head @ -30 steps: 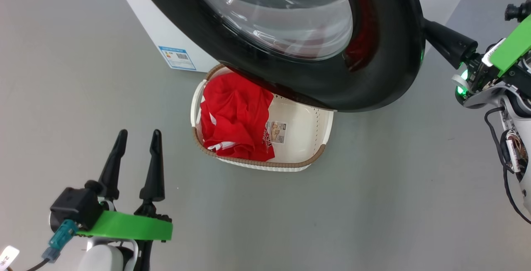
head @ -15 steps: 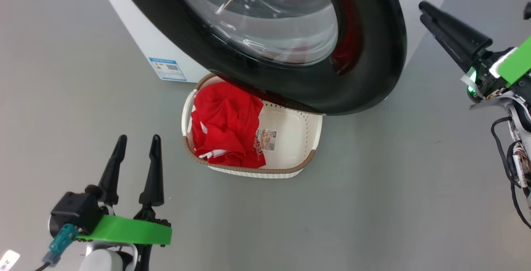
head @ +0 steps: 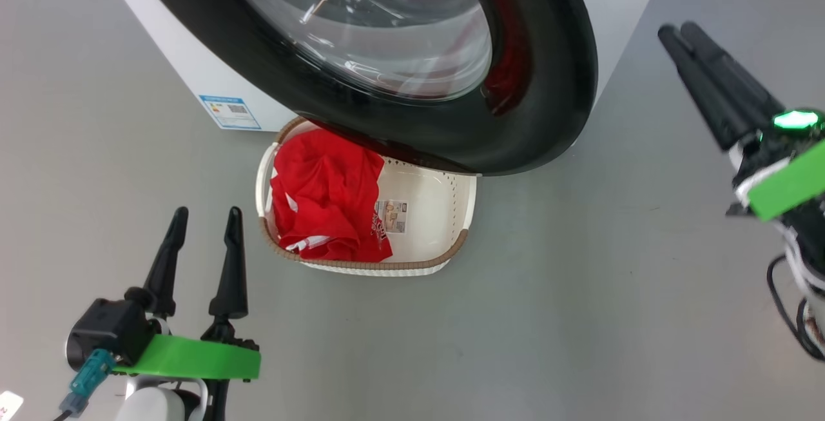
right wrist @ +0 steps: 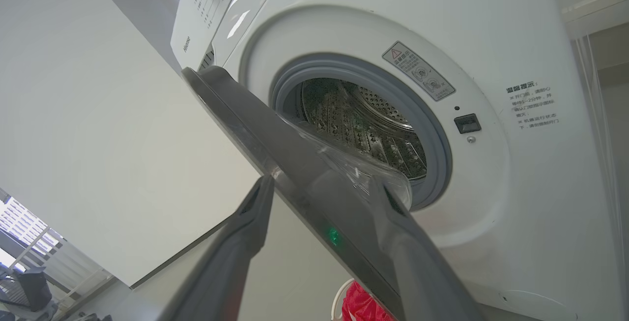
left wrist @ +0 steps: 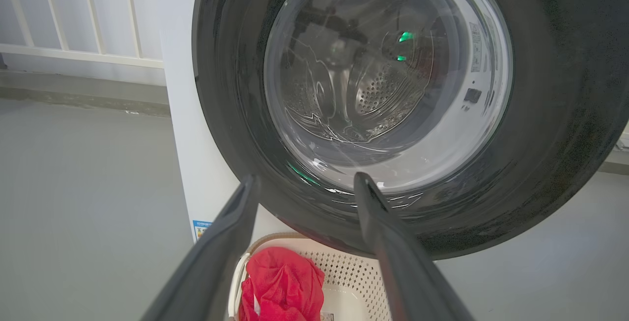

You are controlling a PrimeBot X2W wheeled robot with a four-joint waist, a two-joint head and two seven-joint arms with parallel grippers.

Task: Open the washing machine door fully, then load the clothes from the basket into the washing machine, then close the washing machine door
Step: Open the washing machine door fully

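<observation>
The washing machine door (head: pixel 535 86), black with a bulging glass window (head: pixel 361 21), stands swung out from the white washing machine (right wrist: pixel 491 41). The steel drum (right wrist: pixel 363 114) shows behind it. Under the door's lower rim, the basket (head: pixel 361 266) sits on the floor. The red clothes (head: pixel 322 202) lie in its left half. My left gripper (head: pixel 207 213) is open, well above the floor left of the basket. My right gripper (head: pixel 678 29) is open, right of the door's edge and clear of it. In the right wrist view its spread fingers (right wrist: pixel 245 227) frame the door's edge (right wrist: pixel 255 119).
The door overhangs the back of the basket (left wrist: pixel 354 281). Grey floor (head: pixel 580 311) lies in front of and to the right of the basket. A blue energy sticker (head: pixel 230 111) marks the machine's lower corner. A white railing (left wrist: pixel 83 16) runs behind the machine.
My right gripper was shut against the door's right edge; it has opened and drawn back to the right. The head camera has turned, shifting the whole picture left. The left arm is still.
</observation>
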